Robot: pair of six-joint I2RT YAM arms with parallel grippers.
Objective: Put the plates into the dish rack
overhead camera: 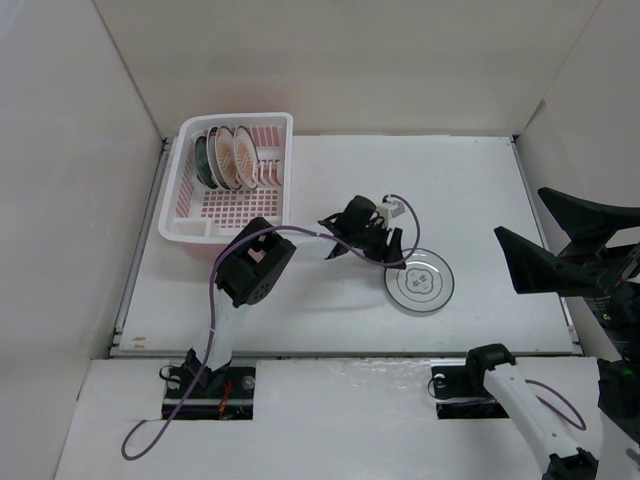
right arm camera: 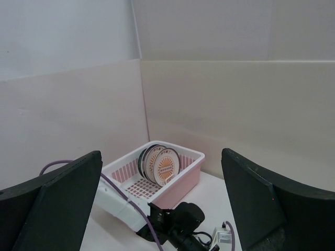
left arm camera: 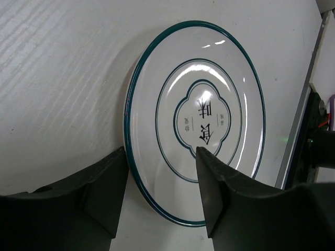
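A white plate with a teal rim (overhead camera: 425, 285) lies flat on the table right of centre. My left gripper (overhead camera: 388, 255) is open at its far-left edge. In the left wrist view the gripper (left arm camera: 161, 151) straddles the plate's rim (left arm camera: 209, 78): one finger stands outside on the table, the other over the plate's face. The pale pink dish rack (overhead camera: 237, 119) stands at the back left with a dark green plate (overhead camera: 203, 160) and orange sunburst plates (overhead camera: 235, 157) upright in it. My right gripper (overhead camera: 518, 212) is open and empty, raised at the right; its wrist view (right arm camera: 160, 157) shows the rack (right arm camera: 196, 153) far off.
White walls close in the table on the left, back and right. The left arm's purple cable (overhead camera: 215, 270) loops over the table's near left. A small white connector box (overhead camera: 398, 209) sits on the left wrist.
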